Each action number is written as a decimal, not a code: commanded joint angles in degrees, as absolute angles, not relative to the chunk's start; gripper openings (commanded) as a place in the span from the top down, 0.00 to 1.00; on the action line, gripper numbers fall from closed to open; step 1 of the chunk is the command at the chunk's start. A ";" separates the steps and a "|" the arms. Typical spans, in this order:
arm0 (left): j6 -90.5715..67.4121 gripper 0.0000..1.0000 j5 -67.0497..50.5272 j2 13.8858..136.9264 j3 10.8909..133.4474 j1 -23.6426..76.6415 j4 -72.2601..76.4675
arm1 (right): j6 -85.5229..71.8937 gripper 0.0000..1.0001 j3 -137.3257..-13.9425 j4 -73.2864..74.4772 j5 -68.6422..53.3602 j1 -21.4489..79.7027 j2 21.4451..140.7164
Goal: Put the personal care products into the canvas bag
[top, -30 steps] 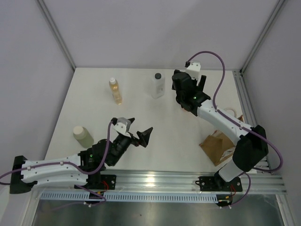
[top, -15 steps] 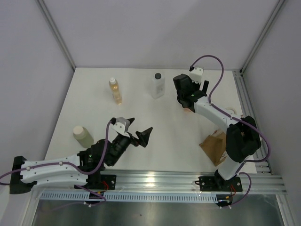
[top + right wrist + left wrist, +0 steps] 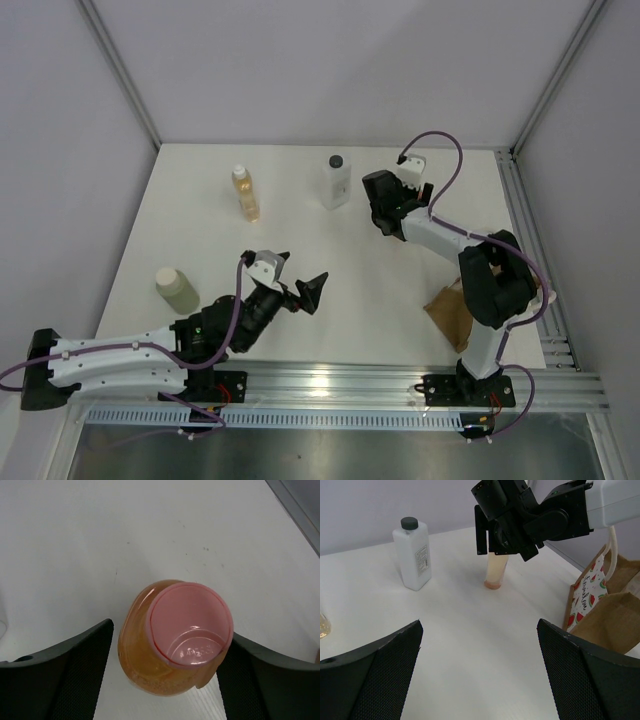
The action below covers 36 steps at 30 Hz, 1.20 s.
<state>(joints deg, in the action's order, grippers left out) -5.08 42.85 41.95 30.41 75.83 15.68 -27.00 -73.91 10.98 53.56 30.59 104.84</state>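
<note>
The orange bottle [image 3: 145,665] with its pink cap [image 3: 190,622] stands upright between the fingers of my right gripper [image 3: 170,630], which is open, with a gap on the left side. The left wrist view shows the same bottle [image 3: 496,572] under my right gripper [image 3: 492,535]. In the top view my right gripper [image 3: 385,212] hides it. The clear squarish bottle [image 3: 336,182], the slim amber bottle [image 3: 245,192] and the pale-green cylinder [image 3: 177,290] stand on the table. The canvas bag [image 3: 450,310] lies at the right, partly behind the right arm. My left gripper [image 3: 298,290] is open and empty.
The white table [image 3: 330,260] is walled at the back and on both sides. A metal rail [image 3: 400,385] runs along the near edge. The bag's open mouth and watermelon-print lining [image 3: 592,587] show at the right of the left wrist view.
My right gripper has come down over the orange bottle, its arm folding in. My left gripper has shifted slightly and stays open.
</note>
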 commanded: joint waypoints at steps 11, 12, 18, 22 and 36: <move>-6.33 0.01 41.57 40.69 31.64 75.59 16.44 | -27.25 0.39 -72.25 3.34 55.90 29.27 106.08; -6.33 0.01 41.57 40.69 31.55 75.59 16.44 | -26.81 0.42 -71.99 2.99 55.81 29.27 106.17; -6.50 0.01 41.22 41.40 31.73 75.59 16.61 | -21.19 0.76 -67.95 -2.98 52.56 29.27 103.81; -6.77 0.01 40.87 42.01 31.99 75.59 16.52 | -18.46 1.00 -63.04 -6.50 51.86 30.93 98.54; -6.59 0.01 41.83 42.63 32.08 75.59 16.61 | -15.90 1.00 -50.46 -4.66 42.72 40.33 78.06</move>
<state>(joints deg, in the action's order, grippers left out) -5.65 41.74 42.39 30.44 75.83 15.31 -16.27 -50.13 -1.02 43.55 37.89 84.29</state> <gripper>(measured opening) 0.994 0.580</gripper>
